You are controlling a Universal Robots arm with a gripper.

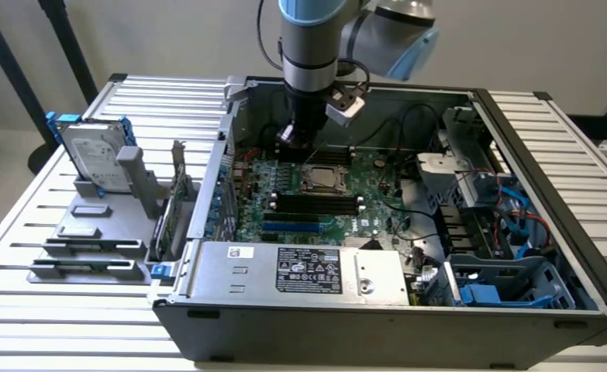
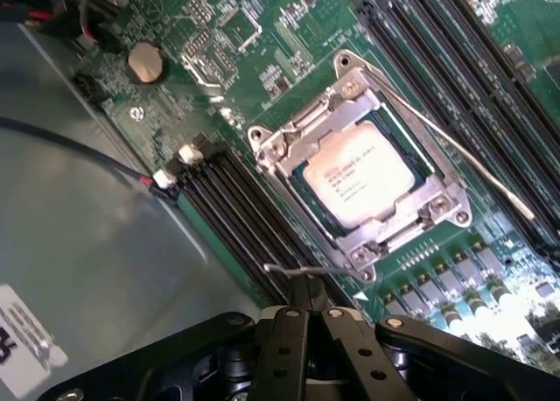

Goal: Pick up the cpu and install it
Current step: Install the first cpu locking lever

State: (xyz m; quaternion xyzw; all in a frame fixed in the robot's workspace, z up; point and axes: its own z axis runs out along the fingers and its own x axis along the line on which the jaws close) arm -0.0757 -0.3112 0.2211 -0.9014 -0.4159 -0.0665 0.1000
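Jaws pressed together, holding nothing: the gripper (image 2: pixel 306 298) has its black fingers (image 2: pixel 282 348) meeting at a point in the lower middle of the wrist picture, tips just over the thin wire retention lever (image 2: pixel 302 268) beside the socket. Just beyond the tips, toward the frame's centre, the cpu (image 2: pixel 360 180) already lies seated in the metal socket frame (image 2: pixel 350 169), its silver top facing up and its edges running diagonally across the frame. Dark memory slots (image 2: pixel 236 208) run alongside it. From where I stand, in the exterior view, the gripper (image 1: pixel 294 138) hangs inside the open computer case (image 1: pixel 551 256), just above the motherboard (image 1: pixel 314 198), with the cpu (image 1: pixel 324 177) slightly lower in the frame.
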